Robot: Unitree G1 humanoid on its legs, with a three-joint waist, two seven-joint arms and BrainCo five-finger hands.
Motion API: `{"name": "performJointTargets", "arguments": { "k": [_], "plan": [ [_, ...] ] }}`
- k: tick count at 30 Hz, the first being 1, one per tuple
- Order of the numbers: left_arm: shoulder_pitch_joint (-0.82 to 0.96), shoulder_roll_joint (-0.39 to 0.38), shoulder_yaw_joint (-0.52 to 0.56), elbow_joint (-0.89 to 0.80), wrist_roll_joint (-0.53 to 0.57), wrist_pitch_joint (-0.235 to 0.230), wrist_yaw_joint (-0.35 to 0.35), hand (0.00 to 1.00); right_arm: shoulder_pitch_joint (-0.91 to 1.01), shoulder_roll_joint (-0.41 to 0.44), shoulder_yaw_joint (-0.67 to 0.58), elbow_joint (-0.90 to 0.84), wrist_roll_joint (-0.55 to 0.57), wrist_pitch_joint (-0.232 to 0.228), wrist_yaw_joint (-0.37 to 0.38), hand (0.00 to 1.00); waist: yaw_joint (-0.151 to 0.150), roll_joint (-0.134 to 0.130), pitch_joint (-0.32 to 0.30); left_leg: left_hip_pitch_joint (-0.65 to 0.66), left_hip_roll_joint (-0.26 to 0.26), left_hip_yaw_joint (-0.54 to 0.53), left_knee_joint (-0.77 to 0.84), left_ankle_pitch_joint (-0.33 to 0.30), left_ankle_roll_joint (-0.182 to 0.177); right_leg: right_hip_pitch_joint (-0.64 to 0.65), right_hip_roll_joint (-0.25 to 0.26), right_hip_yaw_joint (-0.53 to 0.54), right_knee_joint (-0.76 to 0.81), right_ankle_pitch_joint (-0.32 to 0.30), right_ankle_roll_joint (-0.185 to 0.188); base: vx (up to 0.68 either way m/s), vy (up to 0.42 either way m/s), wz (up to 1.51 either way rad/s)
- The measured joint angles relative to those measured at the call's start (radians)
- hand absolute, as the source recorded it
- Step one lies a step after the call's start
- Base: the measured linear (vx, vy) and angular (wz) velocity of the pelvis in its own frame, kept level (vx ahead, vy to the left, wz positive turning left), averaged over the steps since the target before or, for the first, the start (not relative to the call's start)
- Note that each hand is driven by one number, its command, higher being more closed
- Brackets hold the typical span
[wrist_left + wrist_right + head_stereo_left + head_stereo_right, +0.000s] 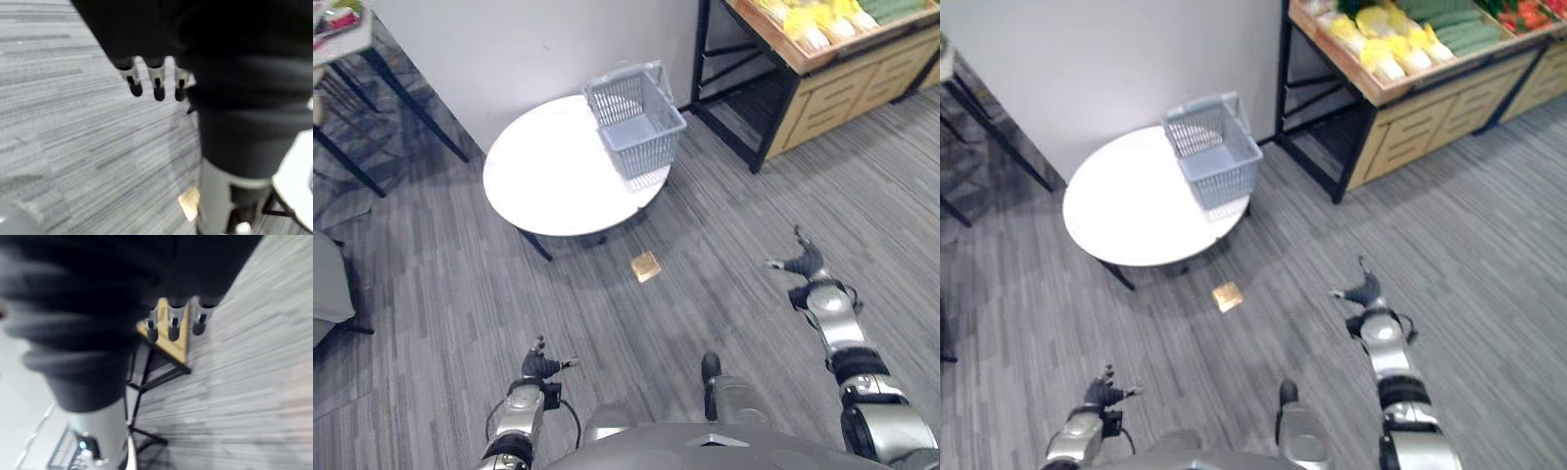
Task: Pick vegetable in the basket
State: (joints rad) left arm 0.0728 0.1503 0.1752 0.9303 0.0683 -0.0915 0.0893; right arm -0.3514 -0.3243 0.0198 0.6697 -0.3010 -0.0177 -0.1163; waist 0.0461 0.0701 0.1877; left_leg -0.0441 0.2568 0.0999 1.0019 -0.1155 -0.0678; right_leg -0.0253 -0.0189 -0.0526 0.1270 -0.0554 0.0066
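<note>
Left hand (pixel 540 367) and right hand (pixel 800 262) hang empty, fingers relaxed, over open carpet (pixel 724 215). A tan scrap (pixel 646 265) lies just before the round table (pixel 543 181), whose far edge carries the basket (pixel 634 117). Vegetables (pixel 1386 39) lie on the shelf (pixel 1410 93) beyond, to the right.

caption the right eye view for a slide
Empty grey basket on a round white table, vegetable shelf to its right

Open carpet floor (pixel 705 245) before round table (pixel 543 181); basket (pixel 641 132) at far right edge (produce stand (pixel 857 83) near).
</note>
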Motion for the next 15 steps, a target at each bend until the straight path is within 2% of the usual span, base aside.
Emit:
{"name": "performJointTargets", "arguments": {
  "k": [1, 2, 4, 6, 7, 8, 9, 10, 11, 12, 13, 14, 15],
  "plan": [
    [0.015, -0.007, 0.005, -0.001, 0.000, 0.000, 0.002, 0.00, -0.038, 0.004, 0.028, -0.011, -0.003, -0.001, -0.011, 0.00, 0.025, -0.013, 0.007, -0.055, 0.042, 0.099, 0.047, -0.026, 0.025, 0.055, -0.002, 0.000, -0.040, -0.011, -0.011, 0.51, -0.213, 0.02],
    [0.028, -0.011, 0.010, -0.002, 0.000, 0.000, 0.003, 0.00, -0.084, 0.005, 0.047, -0.018, -0.017, -0.001, -0.015, 0.00, 0.030, -0.014, 0.010, -0.115, 0.054, 0.159, 0.032, -0.052, 0.027, 0.100, -0.006, -0.004, -0.071, -0.023, -0.015, 0.40, -0.121, 0.05],
    [0.052, -0.015, 0.022, -0.002, 0.000, 0.001, 0.004, 0.00, -0.141, 0.003, 0.073, -0.027, -0.038, -0.001, -0.016, 0.00, 0.051, -0.018, 0.014, -0.178, 0.039, 0.242, -0.097, -0.088, 0.016, 0.141, -0.026, -0.016, -0.086, -0.047, -0.007, 0.43, -0.020, 0.07],
    [0.072, -0.019, 0.040, -0.002, 0.000, 0.001, 0.004, 0.00, -0.181, 0.001, 0.085, -0.027, -0.038, 0.000, -0.015, 0.00, 0.059, -0.027, 0.020, -0.199, -0.011, 0.315, -0.319, -0.096, 0.015, 0.193, -0.060, -0.038, -0.106, -0.066, 0.025, 0.43, 0.079, 0.24],
    [0.076, -0.025, 0.049, -0.001, 0.000, 0.001, 0.004, 0.00, -0.206, -0.008, 0.092, -0.027, -0.039, 0.000, -0.015, 0.00, 0.056, -0.032, 0.023, -0.200, -0.057, 0.353, -0.502, -0.056, 0.011, 0.229, -0.083, -0.067, -0.121, -0.086, 0.046, 0.37, 0.108, 0.40],
    [0.076, -0.031, 0.051, -0.001, 0.000, 0.002, 0.004, 0.00, -0.220, -0.020, 0.098, -0.027, -0.039, -0.001, -0.016, 0.00, 0.055, -0.032, 0.023, -0.200, -0.075, 0.368, -0.602, -0.017, 0.015, 0.244, -0.090, -0.077, -0.126, -0.098, 0.061, 0.50, 0.166, 0.39],
    [0.081, -0.042, 0.051, -0.001, 0.000, 0.001, 0.005, 0.00, -0.250, -0.047, 0.121, -0.027, -0.042, -0.001, -0.016, 0.00, 0.061, -0.011, 0.018, -0.189, -0.088, 0.383, -0.775, 0.122, 0.028, 0.268, -0.085, -0.086, -0.127, -0.127, 0.090, 0.51, 0.189, 0.23],
    [0.081, -0.041, 0.054, 0.004, 0.000, 0.002, 0.007, 0.00, -0.264, -0.047, 0.128, -0.028, -0.060, -0.002, -0.025, 0.00, 0.068, -0.038, 0.028, -0.163, -0.127, 0.385, -0.792, 0.161, 0.138, 0.290, -0.108, -0.081, -0.115, -0.147, 0.102, 0.50, 0.195, 0.28],
    [0.078, -0.040, 0.055, 0.002, 0.000, 0.002, 0.008, 0.00, -0.267, -0.047, 0.136, -0.028, -0.077, -0.004, -0.024, 0.00, 0.071, -0.056, 0.026, -0.159, -0.145, 0.384, -0.795, 0.148, 0.127, 0.284, -0.123, -0.086, -0.095, -0.144, 0.101, 0.55, 0.257, 0.41],
    [0.074, -0.054, 0.059, 0.004, 0.001, 0.004, 0.009, 0.00, -0.274, -0.047, 0.147, -0.028, -0.095, -0.005, -0.023, 0.00, 0.073, -0.075, 0.034, -0.138, -0.169, 0.376, -0.795, 0.113, 0.141, 0.269, -0.144, -0.081, -0.010, -0.143, 0.103, 0.43, 0.224, 0.37],
    [0.078, -0.065, 0.060, 0.005, 0.002, 0.010, 0.011, 0.00, -0.274, -0.045, 0.151, -0.028, -0.120, -0.006, -0.019, 0.00, 0.082, -0.083, 0.036, -0.109, -0.184, 0.376, -0.797, 0.091, 0.148, 0.254, -0.161, -0.070, 0.072, -0.143, 0.104, 0.51, 0.272, 0.34],
    [0.085, -0.067, 0.059, 0.005, 0.011, 0.014, 0.021, 0.00, -0.275, -0.036, 0.152, -0.032, -0.151, -0.012, -0.017, 0.00, 0.084, -0.085, 0.035, -0.069, -0.203, 0.363, -0.812, 0.067, 0.150, 0.215, -0.176, -0.064, 0.225, -0.137, 0.114, 0.43, 0.205, 0.27],
    [0.090, -0.057, 0.056, 0.005, 0.033, 0.017, 0.023, 0.00, -0.277, -0.032, 0.163, -0.049, -0.169, -0.012, -0.016, 0.00, 0.082, -0.090, 0.037, -0.019, -0.221, 0.352, -0.837, 0.052, 0.149, 0.142, -0.191, -0.034, 0.421, -0.117, 0.178, 0.44, 0.182, 0.29]
  ]
}}
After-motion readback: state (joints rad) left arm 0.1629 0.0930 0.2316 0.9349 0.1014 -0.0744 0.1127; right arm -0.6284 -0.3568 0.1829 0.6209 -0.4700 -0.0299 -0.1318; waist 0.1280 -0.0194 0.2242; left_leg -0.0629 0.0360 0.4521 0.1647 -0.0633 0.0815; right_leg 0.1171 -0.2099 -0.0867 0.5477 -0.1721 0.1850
